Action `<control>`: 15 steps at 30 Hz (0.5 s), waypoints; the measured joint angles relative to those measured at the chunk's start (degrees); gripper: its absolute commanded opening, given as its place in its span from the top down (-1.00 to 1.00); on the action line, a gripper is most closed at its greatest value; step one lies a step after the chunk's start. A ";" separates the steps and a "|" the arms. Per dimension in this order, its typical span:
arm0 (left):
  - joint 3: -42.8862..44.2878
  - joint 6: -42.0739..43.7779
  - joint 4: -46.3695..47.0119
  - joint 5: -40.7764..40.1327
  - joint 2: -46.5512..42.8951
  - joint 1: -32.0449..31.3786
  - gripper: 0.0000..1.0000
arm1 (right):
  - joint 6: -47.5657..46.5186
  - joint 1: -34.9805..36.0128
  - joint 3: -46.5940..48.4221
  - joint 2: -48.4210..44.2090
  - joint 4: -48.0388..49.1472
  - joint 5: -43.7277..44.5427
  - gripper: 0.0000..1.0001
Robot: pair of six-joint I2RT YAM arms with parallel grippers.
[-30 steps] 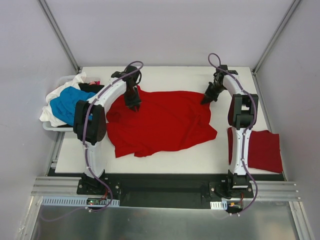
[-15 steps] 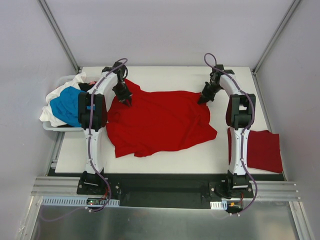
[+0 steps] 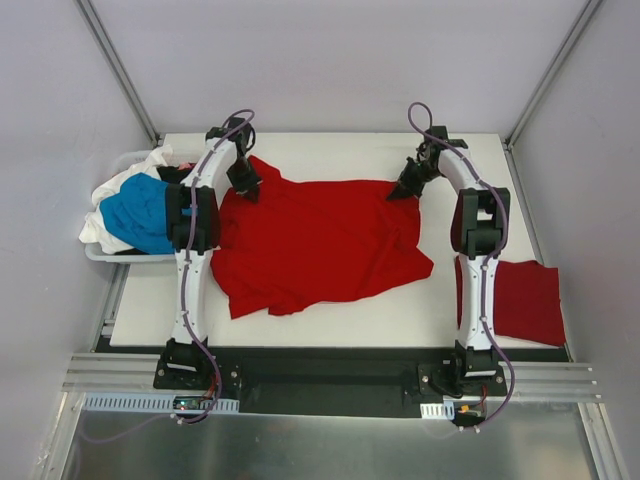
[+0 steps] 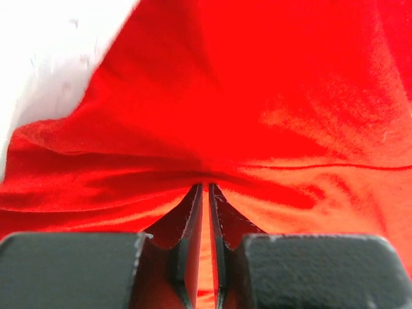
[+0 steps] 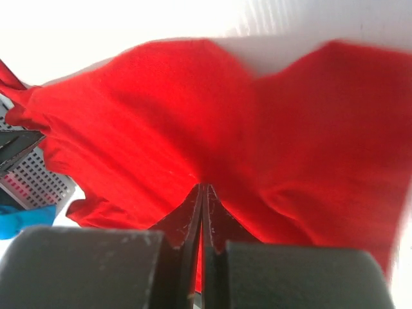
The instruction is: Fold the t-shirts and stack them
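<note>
A bright red t-shirt point(image 3: 320, 240) lies spread and rumpled across the middle of the white table point(image 3: 330, 150). My left gripper point(image 3: 248, 190) is shut on its far left edge; red cloth point(image 4: 257, 116) fills the left wrist view, pinched between the jaws. My right gripper point(image 3: 396, 193) is shut on its far right corner, and the red cloth point(image 5: 161, 129) shows pinched in the right wrist view. A folded red t-shirt point(image 3: 520, 300) lies flat at the right, beside the right arm. Blue point(image 3: 135, 210), white point(image 3: 125, 180) and black point(image 3: 185, 174) shirts are heaped in a bin at the left.
The white bin point(image 3: 105, 255) holding the shirt pile sits off the table's left edge; its mesh wall shows in the right wrist view point(image 5: 35, 180). Grey enclosure walls stand on three sides. The arm bases sit on a black rail point(image 3: 330, 380) at the near edge.
Both grippers have moved toward the far edge and to the left with the red shirt. The left arm has swung further left.
</note>
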 measured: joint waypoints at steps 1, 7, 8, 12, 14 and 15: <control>0.98 0.00 -0.07 -0.22 0.57 0.02 0.84 | 0.33 0.00 0.20 0.26 0.11 0.07 0.98; 3.61 0.00 -0.55 -0.39 2.56 0.42 0.82 | 0.83 -0.13 1.14 1.97 -0.33 1.68 0.99; 4.04 0.00 -0.68 -0.37 2.80 0.42 0.81 | 0.94 -0.24 1.36 2.23 -0.50 1.92 0.98; 6.56 -0.02 -1.33 -0.35 4.07 0.63 0.79 | 1.49 -1.16 4.00 3.87 -1.14 2.19 0.99; 8.57 -0.04 -1.51 -0.33 5.22 0.76 0.78 | 1.90 -1.81 5.57 4.72 -1.16 2.29 0.99; 9.46 -0.07 -1.57 -0.31 5.68 0.81 0.78 | 2.23 -2.29 6.56 5.27 -1.09 2.29 0.99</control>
